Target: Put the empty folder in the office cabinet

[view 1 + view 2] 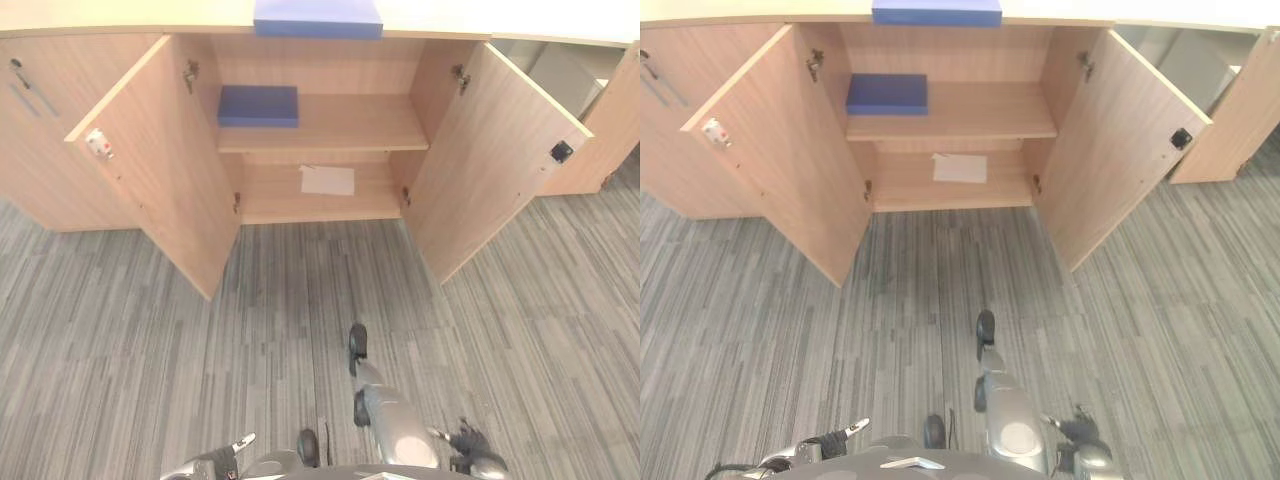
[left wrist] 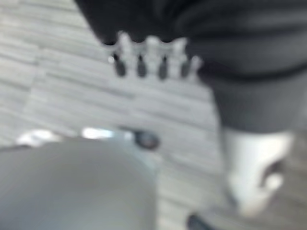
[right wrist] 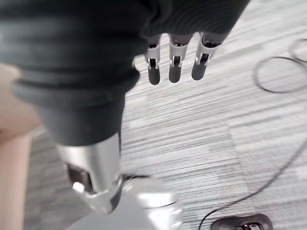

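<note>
Cabinet (image 1: 320,130): we see both doors wide open.
Blue folder (image 1: 258,105): it lies flat on the left end of the cabinet's shelf (image 1: 350,125).
Second blue folder (image 1: 318,18): it rests on the top of the cabinet, above the open part.
White paper (image 1: 327,180): it lies on the cabinet's bottom board.
Left hand (image 2: 151,57): our fingers look straight and hold nothing, though this view is fuzzy.
Right hand (image 3: 175,57): our fingers hang straight over the grey floor (image 1: 150,320), holding nothing.

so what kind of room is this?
Looks like an office: a low wood cabinet with both doors open, a blue folder on its shelf, another folder on top, and grey striped carpet.
</note>
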Robot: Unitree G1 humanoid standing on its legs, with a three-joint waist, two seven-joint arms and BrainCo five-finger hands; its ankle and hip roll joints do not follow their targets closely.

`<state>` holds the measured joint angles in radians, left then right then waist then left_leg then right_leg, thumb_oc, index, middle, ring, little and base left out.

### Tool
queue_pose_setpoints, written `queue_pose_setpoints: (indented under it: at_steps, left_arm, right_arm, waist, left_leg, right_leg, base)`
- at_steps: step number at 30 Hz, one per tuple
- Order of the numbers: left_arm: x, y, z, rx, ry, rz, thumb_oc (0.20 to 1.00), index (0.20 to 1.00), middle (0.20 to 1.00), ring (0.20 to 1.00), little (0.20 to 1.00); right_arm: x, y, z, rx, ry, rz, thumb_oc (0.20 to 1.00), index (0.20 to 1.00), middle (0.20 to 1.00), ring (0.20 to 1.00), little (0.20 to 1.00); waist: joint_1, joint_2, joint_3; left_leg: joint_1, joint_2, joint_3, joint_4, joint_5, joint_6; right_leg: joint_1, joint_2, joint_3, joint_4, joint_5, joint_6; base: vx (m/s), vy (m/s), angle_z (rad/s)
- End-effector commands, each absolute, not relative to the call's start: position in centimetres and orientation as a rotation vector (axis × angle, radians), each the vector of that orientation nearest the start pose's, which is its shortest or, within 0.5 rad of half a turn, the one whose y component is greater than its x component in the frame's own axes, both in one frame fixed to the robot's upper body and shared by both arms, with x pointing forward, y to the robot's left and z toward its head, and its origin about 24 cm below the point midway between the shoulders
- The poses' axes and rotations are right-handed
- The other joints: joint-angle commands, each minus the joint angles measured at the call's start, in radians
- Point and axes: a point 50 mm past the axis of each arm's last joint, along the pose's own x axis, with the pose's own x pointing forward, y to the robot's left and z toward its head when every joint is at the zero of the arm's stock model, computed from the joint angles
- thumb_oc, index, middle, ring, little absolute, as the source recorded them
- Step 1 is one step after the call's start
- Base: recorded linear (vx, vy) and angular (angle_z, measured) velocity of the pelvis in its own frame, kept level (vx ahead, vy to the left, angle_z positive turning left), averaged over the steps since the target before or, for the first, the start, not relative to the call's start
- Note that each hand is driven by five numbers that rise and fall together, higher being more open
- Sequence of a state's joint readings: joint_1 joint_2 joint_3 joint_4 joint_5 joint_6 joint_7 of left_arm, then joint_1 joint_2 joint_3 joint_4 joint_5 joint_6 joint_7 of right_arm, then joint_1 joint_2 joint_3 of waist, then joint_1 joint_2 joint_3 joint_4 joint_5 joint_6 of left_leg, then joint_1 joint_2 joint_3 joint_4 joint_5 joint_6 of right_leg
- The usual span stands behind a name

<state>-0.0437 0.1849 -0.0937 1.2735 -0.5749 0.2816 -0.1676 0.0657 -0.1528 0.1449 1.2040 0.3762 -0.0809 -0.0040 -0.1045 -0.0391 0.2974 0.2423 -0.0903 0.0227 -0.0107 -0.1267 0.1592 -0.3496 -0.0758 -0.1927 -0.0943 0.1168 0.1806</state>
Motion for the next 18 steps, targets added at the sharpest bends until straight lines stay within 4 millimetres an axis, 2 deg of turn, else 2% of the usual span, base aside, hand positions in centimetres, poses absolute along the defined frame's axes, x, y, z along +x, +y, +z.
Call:
queue_pose_setpoints:
  at_steps: [1, 3, 8, 10, 12, 13, 15, 17, 18]
  left_arm:
    - [4.5, 19.6, -17.5, -0.437, 1.518, 0.214, 1.0, 1.0, 1.0, 1.0, 1.0]
    - [4.9, 19.3, -17.5, -0.45, 1.501, 0.223, 1.0, 1.0, 1.0, 1.0, 1.0]
    - [4.4, 19.3, -17.5, -0.409, 1.526, 0.151, 1.0, 1.0, 1.0, 1.0, 1.0]
    - [4.5, 19.4, -17.4, -0.369, 1.524, 0.114, 1.0, 1.0, 1.0, 1.0, 1.0]
    - [4.5, 19.4, -17.4, -0.369, 1.524, 0.115, 1.0, 1.0, 1.0, 1.0, 1.0]
    - [4.6, 19.5, -17.4, -0.336, 1.531, 0.088, 1.0, 1.0, 1.0, 1.0, 1.0]
    - [4.6, 19.7, -17.4, -0.299, 1.527, 0.065, 1.0, 1.0, 1.0, 1.0, 1.0]
    - [4.8, 20.1, -17.4, -0.254, 1.501, 0.051, 1.0, 1.0, 1.0, 1.0, 1.0]
    - [5.0, 20.2, -17.3, -0.252, 1.482, 0.054, 1.0, 1.0, 1.0, 1.0, 1.0]
  right_arm:
    - [9.6, -21.4, -16.1, 0.024, 1.099, -0.147, 1.0, 1.0, 1.0, 1.0, 1.0]
    - [8.8, -21.6, -16.3, 0.021, 1.136, -0.141, 1.0, 1.0, 1.0, 1.0, 1.0]
    - [9.0, -22.0, -16.2, 0.008, 1.123, -0.126, 1.0, 1.0, 1.0, 1.0, 1.0]
    - [9.9, -22.2, -15.8, -0.002, 1.086, -0.128, 1.0, 1.0, 1.0, 1.0, 1.0]
    - [10.1, -22.3, -15.7, -0.011, 1.082, -0.126, 1.0, 1.0, 1.0, 1.0, 1.0]
    - [10.6, -22.5, -15.5, -0.037, 1.06, -0.124, 1.0, 1.0, 1.0, 1.0, 1.0]
    - [10.8, -22.9, -15.3, -0.039, 1.053, -0.129, 1.0, 1.0, 1.0, 1.0, 1.0]
    - [10.6, -23.7, -15.1, -0.063, 1.052, -0.118, 1.0, 1.0, 1.0, 1.0, 1.0]
    - [10.6, -24.1, -15.0, -0.078, 1.05, -0.107, 1.0, 1.0, 1.0, 1.0, 1.0]
  waist:
    - [-0.001, 0.032, -0.023]
    - [-0.012, 0.022, -0.037]
    - [-0.009, 0.018, -0.062]
    - [-0.018, 0.019, -0.069]
    - [-0.019, 0.021, -0.07]
    - [-0.024, 0.027, -0.074]
    - [-0.032, 0.031, -0.082]
    - [-0.046, 0.051, -0.11]
    - [-0.051, 0.062, -0.121]
  left_leg:
    - [0.05, -0.029, -0.028, -0.014, -0.069, -0.056]
    - [0.061, -0.039, -0.055, 0.021, -0.118, -0.039]
    - [0.094, -0.018, -0.029, 0.06, -0.169, -0.048]
    - [0.114, -0.004, -0.032, 0.075, -0.207, -0.048]
    - [0.118, -0.002, -0.033, 0.076, -0.208, -0.05]
    - [0.131, 0.011, -0.025, 0.075, -0.21, -0.058]
    - [0.142, 0.025, -0.016, 0.08, -0.21, -0.071]
    - [0.151, 0.064, 0.0, 0.111, -0.117, -0.127]
    - [0.141, 0.087, 0.011, 0.155, -0.036, -0.159]
  right_leg:
    - [0.039, 0.017, 0.011, 0.024, 0.116, -0.01]
    - [0.066, 0.015, 0.052, 0.007, 0.129, -0.022]
    - [0.132, -0.003, 0.064, 0.02, 0.103, -0.03]
    - [0.109, 0.007, 0.093, 0.108, 0.073, -0.052]
    - [0.099, 0.008, 0.094, 0.128, 0.07, -0.053]
    - [0.061, 0.013, 0.086, 0.208, 0.053, -0.065]
    - [0.044, 0.025, 0.081, 0.236, 0.038, -0.081]
    - [0.058, 0.053, 0.065, 0.225, 0.002, -0.115]
    - [0.071, 0.068, 0.057, 0.216, -0.015, -0.134]
  base:
    - [0.31, -0.072, 0.06]
    - [0.48, -0.126, 0.28]
    - [0.51, -0.163, 0.82]
    - [0.45, -0.183, 0.21]
    - [0.22, -0.11, -0.06]
    - [0.26, -0.142, 0.03]
    - [0.37, -0.22, -0.12]
    - [0.36, -0.254, 0.06]
    - [0.26, -0.223, 0.12]
